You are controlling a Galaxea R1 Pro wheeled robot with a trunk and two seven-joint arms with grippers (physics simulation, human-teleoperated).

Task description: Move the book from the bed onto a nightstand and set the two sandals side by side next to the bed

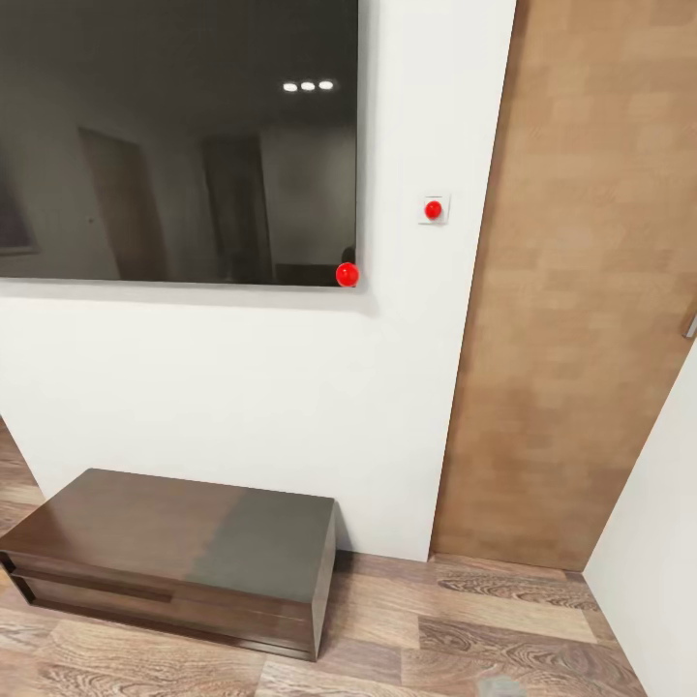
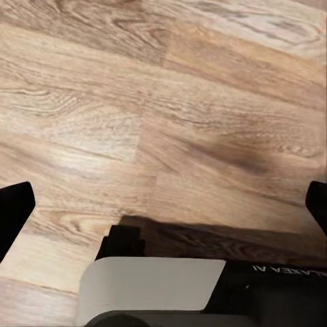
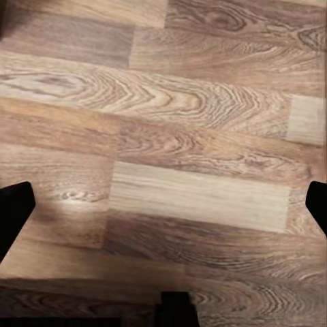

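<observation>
Head toward wall (image 1: 242,387); wrists over floor (image 2: 170,102).

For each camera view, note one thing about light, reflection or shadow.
Head view: the dark wall panel mirrors three ceiling lights. Left wrist view: a dark shadow lies on the floor. Right wrist view: the floor is unevenly lit, darker along the bottom.

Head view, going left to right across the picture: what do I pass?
Low dark brown bench → dark wall screen's red dot → white wall switch with red button → brown wooden door → white wall edge.
</observation>
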